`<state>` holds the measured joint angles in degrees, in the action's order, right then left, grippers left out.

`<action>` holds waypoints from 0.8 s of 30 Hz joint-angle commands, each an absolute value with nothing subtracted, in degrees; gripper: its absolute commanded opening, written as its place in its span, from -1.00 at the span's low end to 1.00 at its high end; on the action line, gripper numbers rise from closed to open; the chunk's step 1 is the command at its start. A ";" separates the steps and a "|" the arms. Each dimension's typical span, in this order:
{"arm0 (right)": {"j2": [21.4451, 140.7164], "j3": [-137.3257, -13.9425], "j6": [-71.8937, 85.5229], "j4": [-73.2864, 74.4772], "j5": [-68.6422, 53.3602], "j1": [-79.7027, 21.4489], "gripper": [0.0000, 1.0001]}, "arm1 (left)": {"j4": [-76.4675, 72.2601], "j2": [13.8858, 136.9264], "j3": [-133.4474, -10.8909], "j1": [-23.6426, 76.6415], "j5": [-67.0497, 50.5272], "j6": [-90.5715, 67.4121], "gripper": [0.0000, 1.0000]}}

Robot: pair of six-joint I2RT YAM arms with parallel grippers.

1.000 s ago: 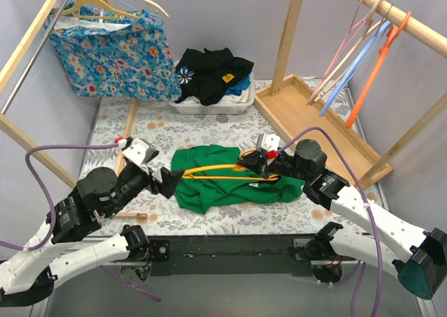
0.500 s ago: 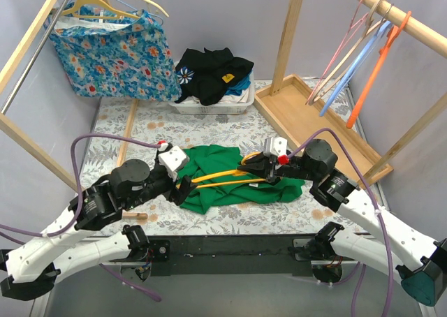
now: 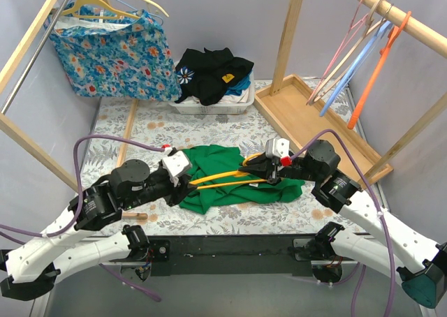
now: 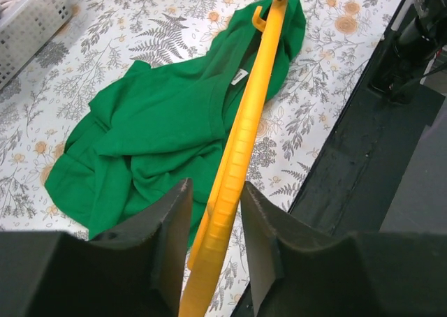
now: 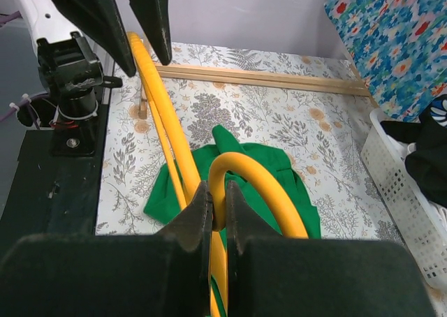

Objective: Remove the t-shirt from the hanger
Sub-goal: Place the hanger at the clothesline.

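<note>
Swung in with the left hand [image 3: 187,181] and narrowed its fingers [image 4: 164,223] about the hanger [image 4: 248,121]; cannot tell whether clamped yet. Pinched at the hook by the right hand [image 5: 213,205]. Beneath, crumpled on the worktop [image 4: 91,65]: the shirt [image 4: 160,121]. Hanger already lifted clear.

Green t-shirt [image 3: 241,186]: lies crumpled on the floral table [image 3: 209,128], between the two arms.
Yellow hanger [image 3: 223,179]: spans left to right across the t-shirt.
Left gripper [image 3: 187,184]: at the hanger's left end, over the shirt's left edge; it is partly closed.
Right gripper [image 3: 260,169]: clamped on the hanger's right end.
White basket [image 3: 209,108]: behind the shirt, holding dark clothing.
Floral garment [image 3: 115,52]: hangs rear left.
Coloured hangers [image 3: 356,65]: hang rear right, above a wooden tray [image 3: 307,114].
</note>
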<state>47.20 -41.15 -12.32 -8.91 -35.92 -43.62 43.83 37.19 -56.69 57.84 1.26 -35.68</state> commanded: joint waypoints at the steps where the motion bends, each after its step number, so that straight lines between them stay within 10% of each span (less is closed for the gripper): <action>1: 45.53 -43.86 -11.78 -11.95 -37.53 -43.68 -0.97 | 45.18 38.40 -57.48 57.66 -2.46 -34.54 -0.27; 7: 45.26 -43.77 -11.43 -12.39 -37.71 -43.68 -0.97 | 45.00 39.20 -57.39 57.66 -3.17 -34.45 -0.41; 9: 45.09 -43.68 -11.43 -12.39 -37.71 -43.59 -0.97 | 44.56 39.29 -57.31 57.66 -1.42 -34.63 -0.96; 16: 44.82 -42.63 -10.72 -12.48 -33.50 -43.59 -0.97 | 41.40 36.48 -56.69 57.66 4.29 -35.33 -1.00; 24: 45.26 -41.49 -9.76 -12.48 -27.69 -43.59 -0.03 | 41.39 32.35 -59.50 57.66 9.93 -34.54 -1.00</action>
<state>46.11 -41.17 -10.09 -11.70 -31.77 -44.03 42.15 35.73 -56.64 58.65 0.58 -34.15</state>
